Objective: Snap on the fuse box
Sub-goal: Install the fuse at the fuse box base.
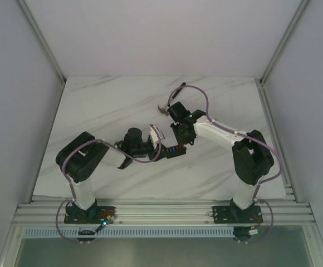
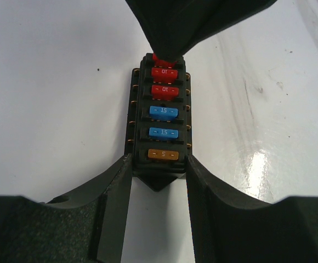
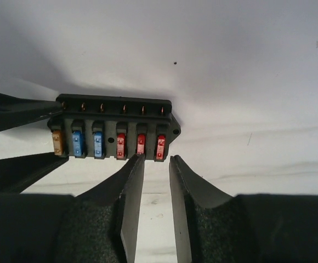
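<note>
The fuse box (image 1: 174,149) is a small black block lying on the white marble table between the two arms. Its face (image 2: 160,118) carries a row of red, blue and one amber fuse. My left gripper (image 2: 159,164) is shut on the box's amber end, one finger on each side. My right gripper (image 3: 156,159) stands open with a narrow gap, its tips at the long edge (image 3: 115,131) just below the last two red fuses, and nothing is between them. In the left wrist view the right gripper (image 2: 192,22) hangs over the far red end.
A small dark curved object (image 1: 163,108) lies on the table behind the right arm. Grey walls close the table (image 1: 94,105) on the left, right and back. An aluminium rail (image 1: 161,210) runs along the near edge by the arm bases.
</note>
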You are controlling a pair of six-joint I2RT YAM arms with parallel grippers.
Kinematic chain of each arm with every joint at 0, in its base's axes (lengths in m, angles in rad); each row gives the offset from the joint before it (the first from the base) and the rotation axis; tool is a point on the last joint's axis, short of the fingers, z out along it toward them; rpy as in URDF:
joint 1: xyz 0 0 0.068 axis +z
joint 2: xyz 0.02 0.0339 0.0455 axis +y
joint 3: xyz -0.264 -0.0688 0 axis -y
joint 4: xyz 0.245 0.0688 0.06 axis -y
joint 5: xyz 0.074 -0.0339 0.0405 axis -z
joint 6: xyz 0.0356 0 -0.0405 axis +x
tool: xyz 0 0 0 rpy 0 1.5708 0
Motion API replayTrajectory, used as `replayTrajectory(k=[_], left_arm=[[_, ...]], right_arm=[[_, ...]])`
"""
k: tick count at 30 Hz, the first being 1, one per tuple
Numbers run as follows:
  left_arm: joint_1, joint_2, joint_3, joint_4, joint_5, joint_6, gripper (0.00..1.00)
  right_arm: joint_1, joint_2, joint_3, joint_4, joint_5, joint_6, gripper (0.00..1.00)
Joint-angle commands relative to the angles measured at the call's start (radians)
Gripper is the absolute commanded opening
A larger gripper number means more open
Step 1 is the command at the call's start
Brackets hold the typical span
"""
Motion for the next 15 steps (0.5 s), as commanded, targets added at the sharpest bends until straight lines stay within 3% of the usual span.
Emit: replayTrajectory(k=[1, 15], left_arm=[[0.006, 0.043, 0.0, -0.084, 0.005, 0.021, 0.37], [0.005, 0.045, 0.001, -0.087, 0.005, 0.021, 0.37]], right_arm=[[-0.001, -0.013, 0.024, -0.003, -0.01, 0.014, 0.3], [-0.007, 0.078, 0.011, -0.001, 0.005, 0.027, 0.17]])
